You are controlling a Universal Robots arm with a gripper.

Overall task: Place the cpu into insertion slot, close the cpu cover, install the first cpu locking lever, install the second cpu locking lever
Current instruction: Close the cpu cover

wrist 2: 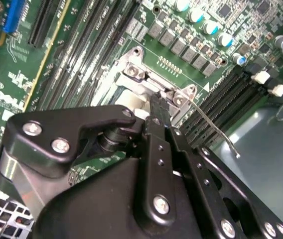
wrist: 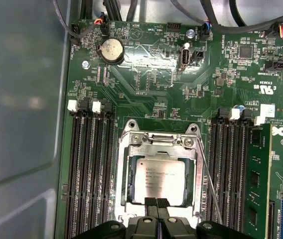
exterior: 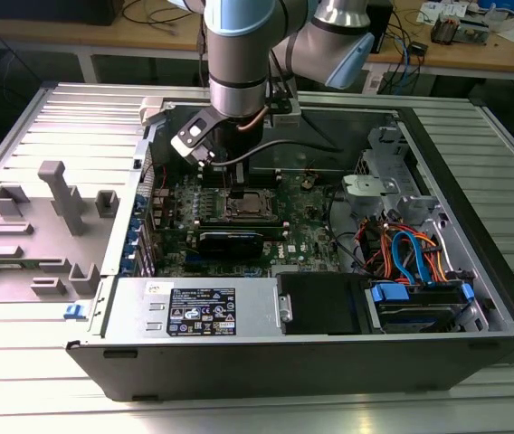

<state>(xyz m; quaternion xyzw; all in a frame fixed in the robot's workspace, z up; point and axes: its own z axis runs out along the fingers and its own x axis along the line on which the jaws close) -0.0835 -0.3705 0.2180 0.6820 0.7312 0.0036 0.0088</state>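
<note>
fingers – pressing shut together, gripping nothing, sitting at the cpu cover edge | cpu lying in the insertion slot, showing through the lowered cover's window | wire locking lever angling away beside the cover | exterior view – arm hanging at the slot's 12 o'clock

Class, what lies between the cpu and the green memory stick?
In the first wrist view: the cover rim, a thin metal lever and empty black memory slots, between cpu and stick.
</note>
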